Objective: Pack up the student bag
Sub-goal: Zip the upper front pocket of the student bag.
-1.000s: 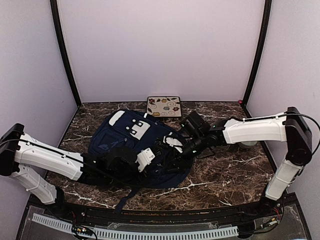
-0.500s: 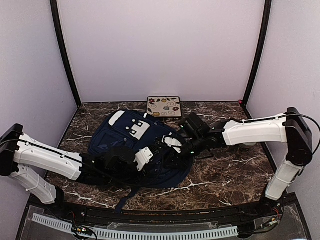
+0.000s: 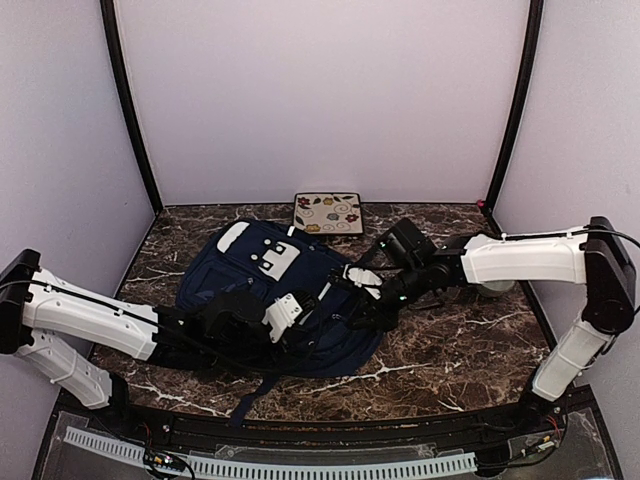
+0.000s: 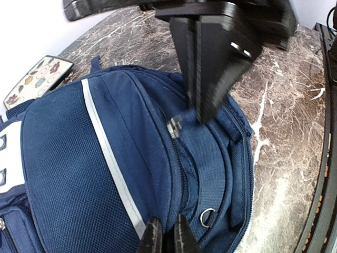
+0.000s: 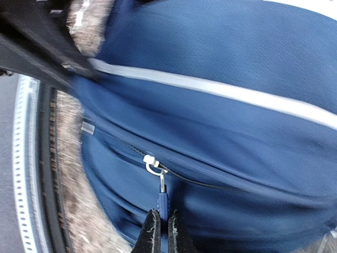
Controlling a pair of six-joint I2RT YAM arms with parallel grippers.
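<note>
The navy student bag [image 3: 250, 275] lies flat in the middle of the table, white stripe and patches up. My left gripper [image 4: 166, 238] is shut on a fold of the bag's fabric beside the zip, near the bag's near edge [image 3: 262, 318]. My right gripper [image 5: 161, 232] is shut on the blue zipper pull [image 5: 163, 202] of the bag's main zip, at the bag's right side [image 3: 372, 305]. The silver slider [image 5: 152, 166] sits just ahead of the pull. In the left wrist view the right gripper's black fingers [image 4: 210, 74] hang over the zip.
A flat pad with flower patterns [image 3: 327, 213] lies at the back of the table behind the bag. A pale round object [image 3: 495, 289] sits partly hidden under the right arm. A bag strap [image 3: 252, 398] hangs toward the front edge.
My right gripper has closed on the zipper pull, and the right arm has pulled back rightward. The left gripper has kept its hold on the bag.
</note>
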